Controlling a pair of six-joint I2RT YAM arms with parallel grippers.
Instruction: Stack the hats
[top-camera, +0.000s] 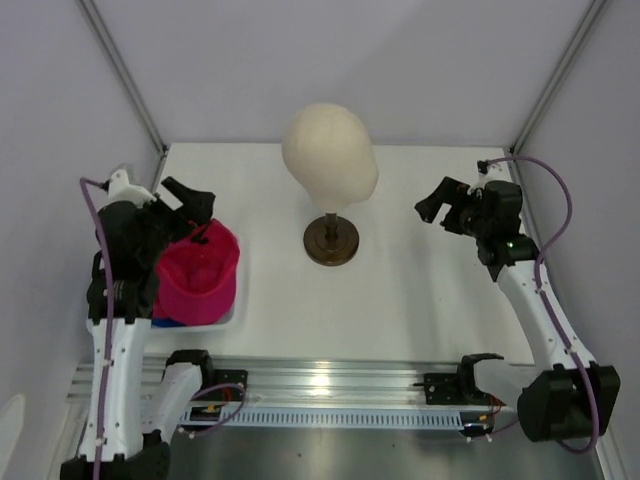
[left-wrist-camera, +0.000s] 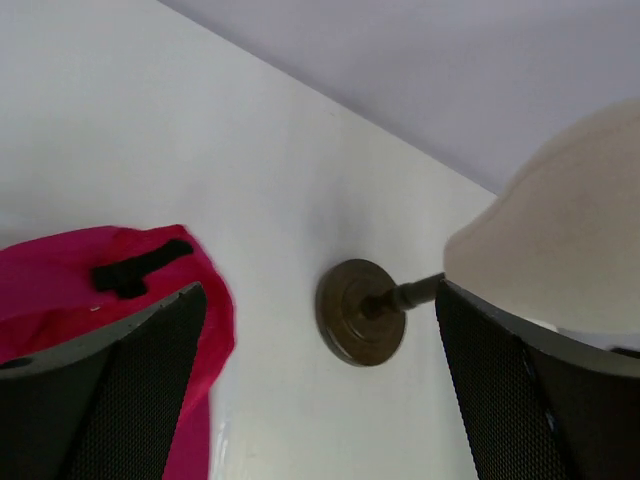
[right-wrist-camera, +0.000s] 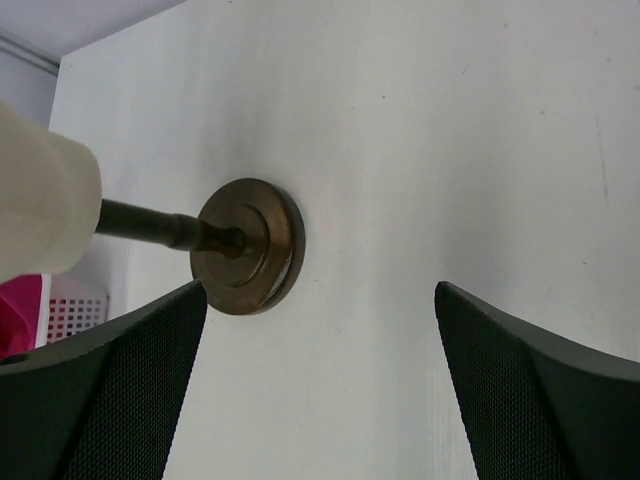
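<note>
A magenta-pink hat (top-camera: 198, 272) lies on top of a pile at the left of the table, with a strip of royal blue hat (top-camera: 172, 322) showing under its near edge. The pink hat also shows in the left wrist view (left-wrist-camera: 90, 275) with its black back strap. My left gripper (top-camera: 192, 205) is open and empty, just beyond the pile's far edge. My right gripper (top-camera: 440, 212) is open and empty, raised at the right of the table, far from the hats.
A cream mannequin head (top-camera: 330, 150) on a brown stand (top-camera: 331, 241) stands at the table's middle; its base shows in both wrist views (left-wrist-camera: 362, 311) (right-wrist-camera: 246, 246). The white basket (top-camera: 226, 316) holds the hats; its mesh shows in the right wrist view (right-wrist-camera: 72, 308).
</note>
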